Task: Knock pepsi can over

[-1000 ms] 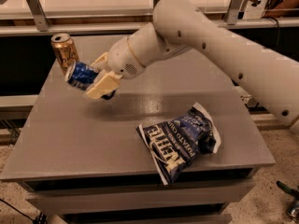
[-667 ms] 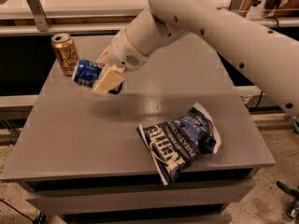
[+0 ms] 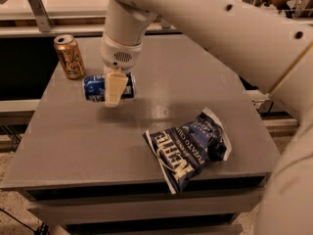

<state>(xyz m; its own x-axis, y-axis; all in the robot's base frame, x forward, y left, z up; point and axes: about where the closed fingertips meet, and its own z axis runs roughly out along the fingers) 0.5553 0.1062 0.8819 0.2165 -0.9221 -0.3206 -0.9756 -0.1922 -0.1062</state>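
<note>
The pepsi can [image 3: 95, 87], dark blue with white print, lies on its side on the grey table [image 3: 73, 146], just right of the gold can. My gripper [image 3: 112, 98] hangs straight down in front of the can's middle and hides part of it. I cannot tell whether it touches the can. The big white arm reaches in from the upper right.
A gold can [image 3: 70, 56] stands upright at the table's back left, close to the pepsi can. A dark-blue chip bag [image 3: 188, 148] lies flat at the front right. The table's left edge is near both cans.
The arm has swung upright over the can, with the gripper now pointing down. The pepsi can, tilted at the gripper earlier, now lies flat on its side on the table.
</note>
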